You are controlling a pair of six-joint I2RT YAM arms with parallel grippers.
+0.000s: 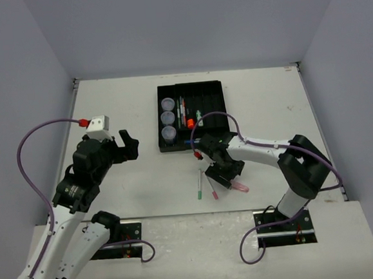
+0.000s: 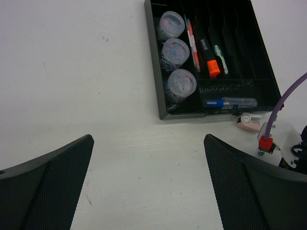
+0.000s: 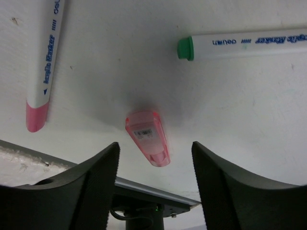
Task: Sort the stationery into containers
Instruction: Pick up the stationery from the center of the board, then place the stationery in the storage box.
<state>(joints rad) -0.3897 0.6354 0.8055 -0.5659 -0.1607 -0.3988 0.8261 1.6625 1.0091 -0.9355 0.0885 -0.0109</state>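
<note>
A pink plastic item lies flat on the white table, close to its front edge [image 3: 158,189]. My right gripper [image 3: 154,165] hangs low over it, one finger on each side, open and not touching it. From above, the pink item pokes out to the right of that gripper [image 1: 223,175]. A green-capped marker [image 3: 240,44] and a pink-tipped marker [image 3: 45,67] lie just beyond. The black tray [image 1: 160,125] holds three round pots [image 1: 167,118], an orange marker [image 2: 213,67] and thin pens. My left gripper [image 2: 148,182] hovers open and empty to the tray's left.
A purple cable [image 2: 288,98] and red connector [image 2: 265,143] of the right arm sit near the tray's near corner. A blue-capped clear item [image 2: 230,102] lies in the tray's wide slot. Grey walls enclose the table on three sides.
</note>
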